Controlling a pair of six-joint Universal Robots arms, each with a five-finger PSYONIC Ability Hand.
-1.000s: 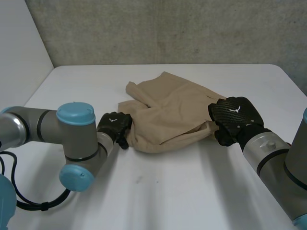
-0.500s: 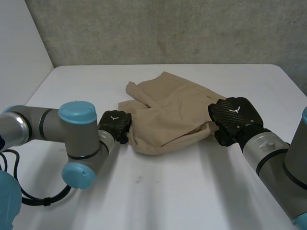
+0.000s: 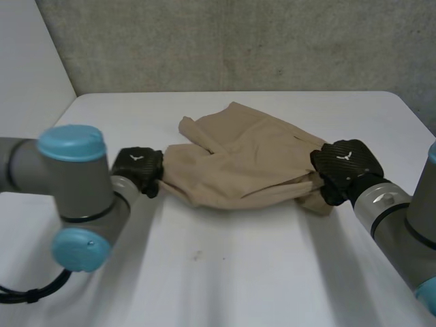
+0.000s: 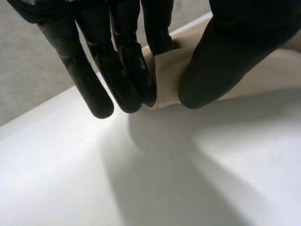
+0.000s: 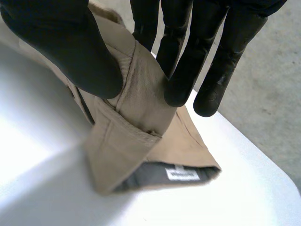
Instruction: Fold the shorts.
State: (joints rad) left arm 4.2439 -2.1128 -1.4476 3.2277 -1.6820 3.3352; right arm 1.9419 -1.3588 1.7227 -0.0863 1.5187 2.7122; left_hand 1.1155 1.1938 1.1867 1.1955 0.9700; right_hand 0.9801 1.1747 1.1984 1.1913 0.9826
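Shorts (image 3: pixel 238 160) ends within fingers (image 5: pixel 181 70) of left hand (image 3: pixel 138 169) and right hand (image 3: pixel 346 167).

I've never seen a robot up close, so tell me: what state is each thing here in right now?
Shorts: rumpled, partly doubled over, held at both ends.
Left robot hand: shut, pinching one edge of the cloth between thumb and fingers.
Right robot hand: shut, pinching the opposite end.

My left arm (image 3: pixel 41 167) lies bent across, and my left hand (image 3: pixel 138 167) pinches the shorts (image 3: pixel 238 157) between thumb and straight fingers (image 4: pixel 127 70). My right arm (image 3: pixel 398 221) reaches forward, my right hand (image 3: pixel 344 165) pinching likewise, thumb against fingers.
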